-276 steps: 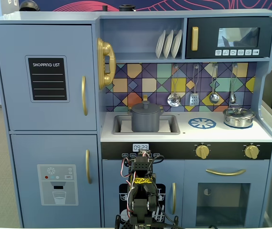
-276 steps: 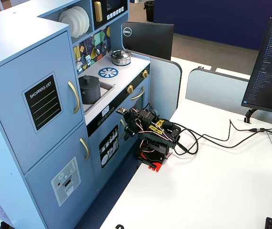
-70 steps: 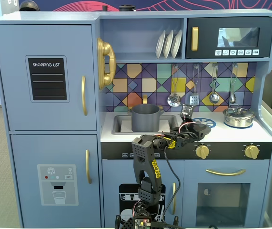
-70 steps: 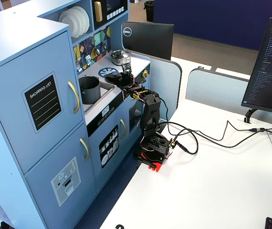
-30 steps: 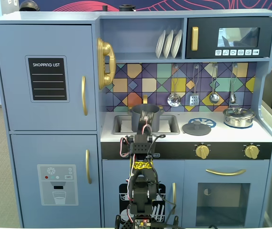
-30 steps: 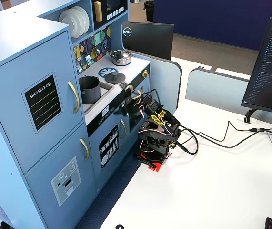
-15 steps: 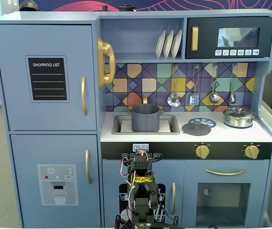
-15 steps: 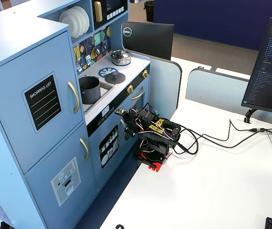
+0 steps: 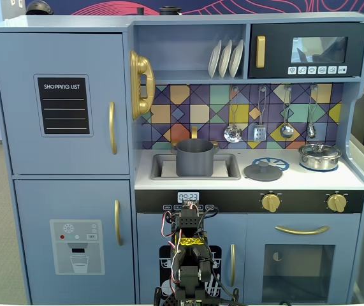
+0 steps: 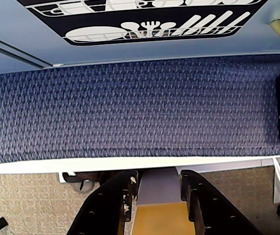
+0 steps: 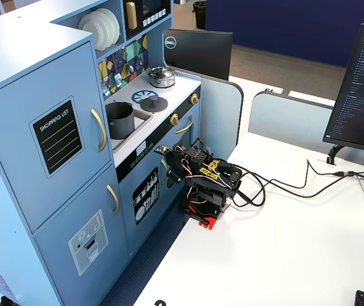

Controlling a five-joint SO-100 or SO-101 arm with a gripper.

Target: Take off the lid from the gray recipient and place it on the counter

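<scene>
Lid (image 9: 262,170) lying on counter (image 9: 354,179) beside open pot (image 9: 194,157) sitting in sink; task is looking finished. Arm folding low, jaws (image 10: 157,188) slightly parted, gripping nothing. Next: staying parked.

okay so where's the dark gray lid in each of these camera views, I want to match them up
A fixed view, facing the kitchen: the lid lies flat on the counter, right of the gray recipient in the sink.
Wrist view: not in it; only carpet, the kitchen's base and the gripper.
A fixed view, from the side: the lid sits beyond the gray recipient.
Shared landmark: the shiny silver pot.
</scene>
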